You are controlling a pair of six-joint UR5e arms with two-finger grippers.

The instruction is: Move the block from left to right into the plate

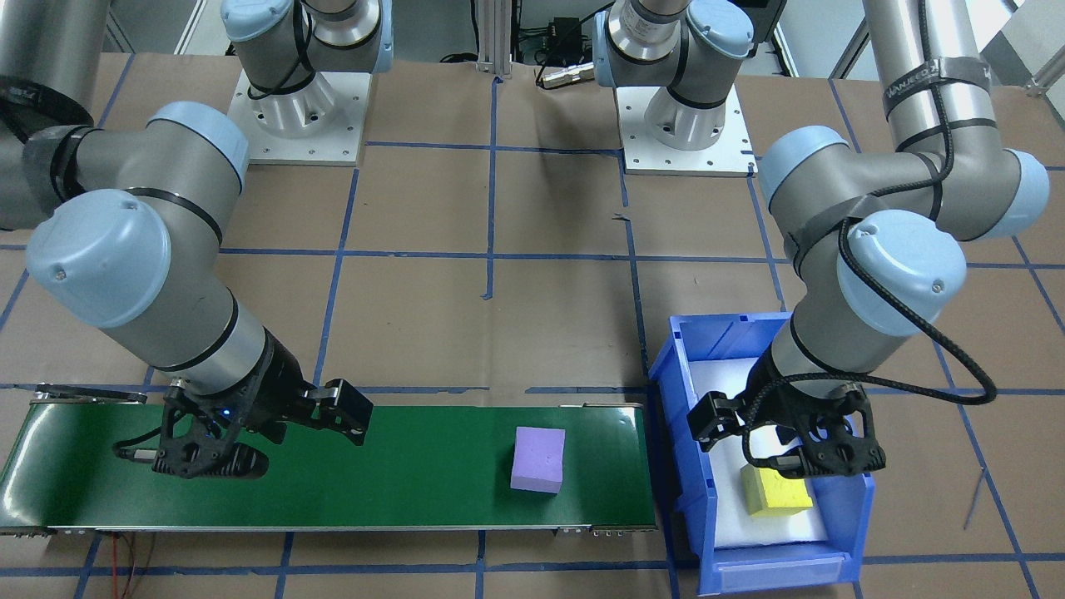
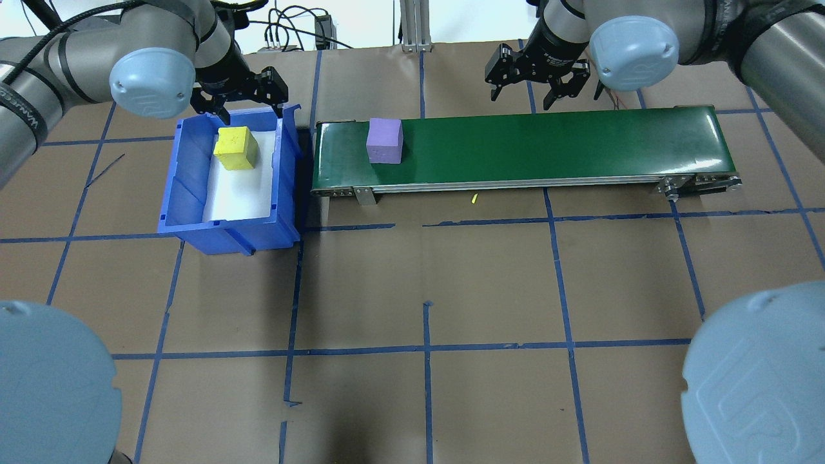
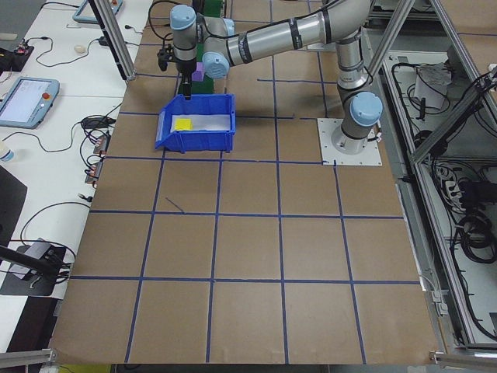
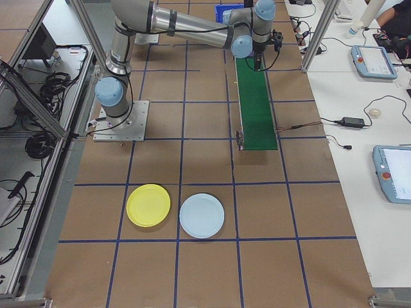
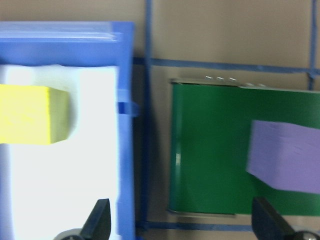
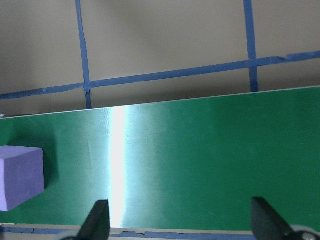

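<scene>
Two blocks are in sight: a purple block [image 2: 385, 140] on the green belt [image 2: 548, 145] near the blue bin [image 2: 283, 193], and a yellow block [image 2: 236, 147] inside the bin. Left gripper [image 2: 240, 96] hangs spread above the bin, right gripper [image 2: 535, 80] spread above the belt, both empty. Yellow plate [image 4: 148, 205] lies well apart on the table.

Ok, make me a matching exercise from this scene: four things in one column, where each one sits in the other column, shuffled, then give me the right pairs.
Things:
1. yellow block
2. purple block
3. yellow plate
4. right end effector

Places:
A. on the green belt
B. on the brown table, beside a pale blue plate
C. inside the blue bin
D. open, above the belt's far edge

Pairs: 1-C, 2-A, 3-B, 4-D
</scene>
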